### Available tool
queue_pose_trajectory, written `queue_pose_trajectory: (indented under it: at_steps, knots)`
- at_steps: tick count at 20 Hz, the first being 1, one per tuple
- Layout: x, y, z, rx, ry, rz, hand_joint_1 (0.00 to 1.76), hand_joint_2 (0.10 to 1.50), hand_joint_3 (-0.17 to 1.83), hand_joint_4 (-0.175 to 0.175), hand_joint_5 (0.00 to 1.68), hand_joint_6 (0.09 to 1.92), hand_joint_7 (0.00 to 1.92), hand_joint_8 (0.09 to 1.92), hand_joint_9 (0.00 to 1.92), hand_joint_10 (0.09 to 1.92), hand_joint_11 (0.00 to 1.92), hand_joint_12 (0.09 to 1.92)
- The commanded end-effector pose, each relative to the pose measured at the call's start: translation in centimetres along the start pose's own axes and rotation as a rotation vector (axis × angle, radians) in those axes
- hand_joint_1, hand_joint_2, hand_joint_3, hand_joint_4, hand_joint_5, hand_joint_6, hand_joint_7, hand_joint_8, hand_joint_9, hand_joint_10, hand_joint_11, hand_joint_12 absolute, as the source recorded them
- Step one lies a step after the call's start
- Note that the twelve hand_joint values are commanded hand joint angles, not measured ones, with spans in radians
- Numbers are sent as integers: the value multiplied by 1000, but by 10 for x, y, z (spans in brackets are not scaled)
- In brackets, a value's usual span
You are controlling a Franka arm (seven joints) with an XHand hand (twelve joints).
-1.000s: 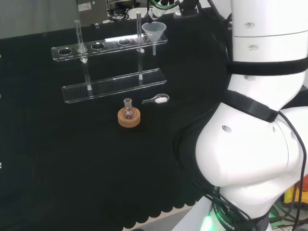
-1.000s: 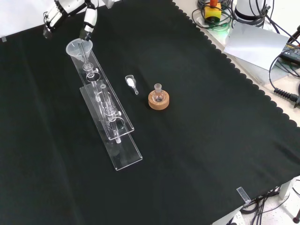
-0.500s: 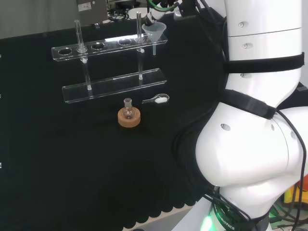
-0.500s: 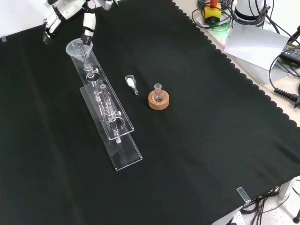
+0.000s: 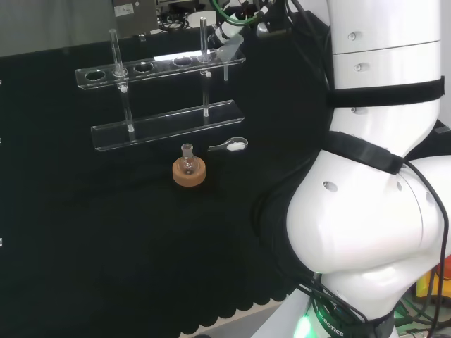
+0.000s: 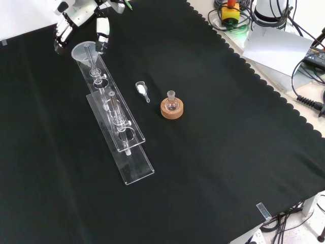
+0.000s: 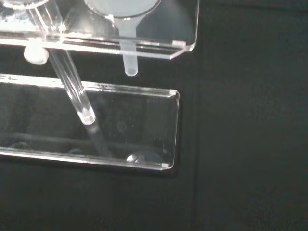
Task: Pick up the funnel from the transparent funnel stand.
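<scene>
The clear funnel [image 6: 84,50] sits in the end hole of the transparent stand [image 6: 133,166], at the stand's far end in the front view. My hand [image 6: 81,12] hangs just above it, open. Its fingers [image 6: 61,35] reach down on one side of the funnel's rim and the thumb [image 6: 103,36] on the other side. I cannot tell whether they touch the rim. In the head view the hand [image 5: 230,30] partly covers the funnel [image 5: 230,51] at the right end of the stand's top plate [image 5: 158,68]. The wrist view has the funnel's stem [image 7: 129,60] poking down through the top plate [image 7: 185,44].
A small flask on a cork ring [image 6: 171,108] stands right of the stand in the front view. A clear scoop with white powder [image 6: 142,90] lies between the two. The arm's white links [image 5: 380,176] rise at the head view's right. The cloth's scalloped edge [image 6: 264,81] runs along the right.
The hand has come down toward the funnel. In the front view its fingers and thumb now reach either side of the rim. The funnel and stand have not moved.
</scene>
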State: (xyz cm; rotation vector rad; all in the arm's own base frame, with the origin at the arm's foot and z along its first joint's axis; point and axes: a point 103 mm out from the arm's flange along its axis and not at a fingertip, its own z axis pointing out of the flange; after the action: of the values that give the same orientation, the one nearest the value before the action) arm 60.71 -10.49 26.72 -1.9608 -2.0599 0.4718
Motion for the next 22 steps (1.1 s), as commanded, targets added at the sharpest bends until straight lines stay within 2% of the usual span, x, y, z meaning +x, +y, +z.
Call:
queue_pose_trajectory:
  at_steps: [1,8,14,22]
  knots:
    - [1,2,0,47,-27,-32,321,772,202,-8,116,87,31,661,297,744,306,1400]
    - [4,6,0,71,-64,-22,452,748,182,-4,43,87,0,612,314,775,339,1390]
    - [3,6,0,98,-89,-26,483,749,179,1,35,87,0,590,333,791,355,1384]
    - [7,3,-4,84,-117,-38,509,760,191,16,176,87,120,672,488,703,397,1355]
